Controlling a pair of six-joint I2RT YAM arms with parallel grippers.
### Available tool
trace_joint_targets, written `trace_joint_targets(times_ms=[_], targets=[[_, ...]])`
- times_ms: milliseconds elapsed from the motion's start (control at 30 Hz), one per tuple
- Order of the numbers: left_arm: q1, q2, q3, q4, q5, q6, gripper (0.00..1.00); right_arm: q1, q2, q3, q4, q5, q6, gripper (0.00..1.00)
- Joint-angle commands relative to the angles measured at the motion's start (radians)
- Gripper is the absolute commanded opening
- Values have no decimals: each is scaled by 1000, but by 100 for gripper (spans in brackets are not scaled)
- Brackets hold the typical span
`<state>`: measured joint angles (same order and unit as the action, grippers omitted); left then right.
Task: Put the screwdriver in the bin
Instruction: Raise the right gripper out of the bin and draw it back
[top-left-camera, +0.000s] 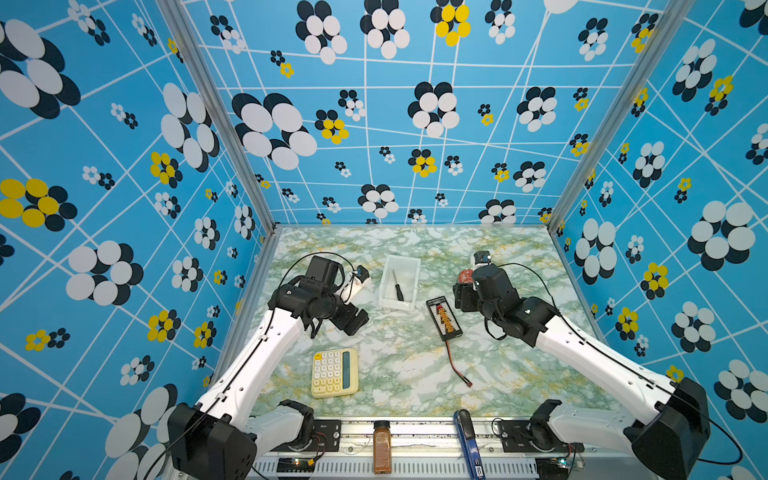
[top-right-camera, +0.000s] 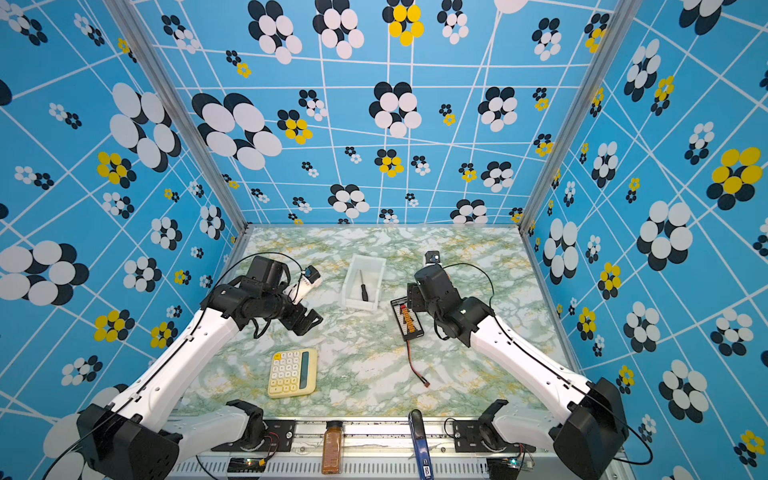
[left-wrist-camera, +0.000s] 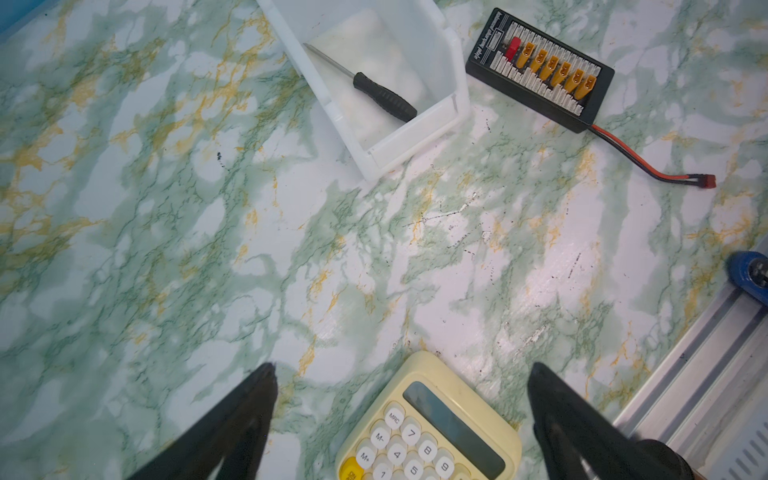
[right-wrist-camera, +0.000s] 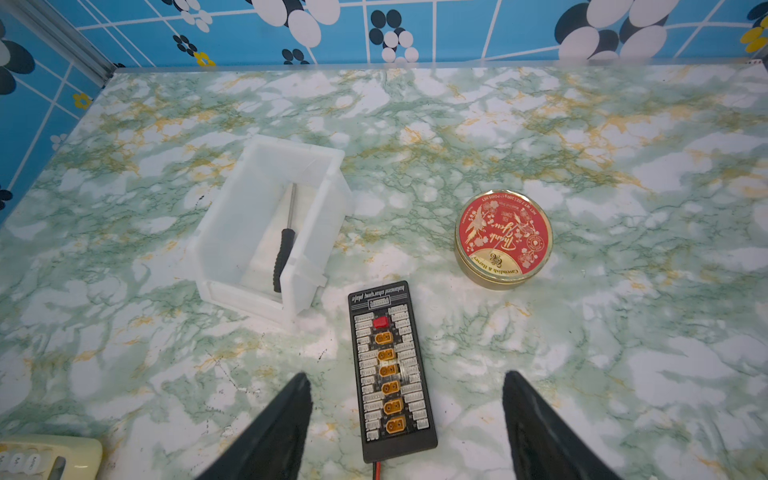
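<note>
White plastic bin held the black screwdriver, flat on its floor. My right pincer and left pincer both stood wide and empty. I judged the placing done; next I only needed to draw the arms away.

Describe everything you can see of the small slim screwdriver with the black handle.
The small slim screwdriver has a ribbed black handle, plastic or rubber by its look, and a thin, bare silver metal shaft. It lies flat on the floor of the white translucent plastic bin, slanted across it. The handle end is close to the low front wall and the tip is near a side wall; whether either touches a wall cannot be told. Only the bin touches it.
</note>
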<state>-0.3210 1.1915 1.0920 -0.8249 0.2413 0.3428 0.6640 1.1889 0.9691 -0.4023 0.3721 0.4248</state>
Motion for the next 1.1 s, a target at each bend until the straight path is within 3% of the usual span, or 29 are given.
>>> trace_joint_targets(times_ms=[0,333,500,600,700,867,1067], targets=[[2,26,13,55,-68,-66,97,-6,-68,-64,62,69,54,73],[104,18,-137,274,-89,-282,99,-10,-273,-280,202,273,50,81],[212,8,-195,400,-69,-339,99,-15,-314,-344,206,268,18,87],[270,2,-241,518,-117,-379,99,-18,-333,-368,187,272,13,89],[299,-9,-323,695,-223,-433,99,-20,-366,-407,196,287,5,91],[321,7,-466,979,-299,-402,99,-78,-430,-454,229,347,-68,93],[333,0,-711,1397,-265,-417,99,-183,-459,-501,330,399,-100,93]])
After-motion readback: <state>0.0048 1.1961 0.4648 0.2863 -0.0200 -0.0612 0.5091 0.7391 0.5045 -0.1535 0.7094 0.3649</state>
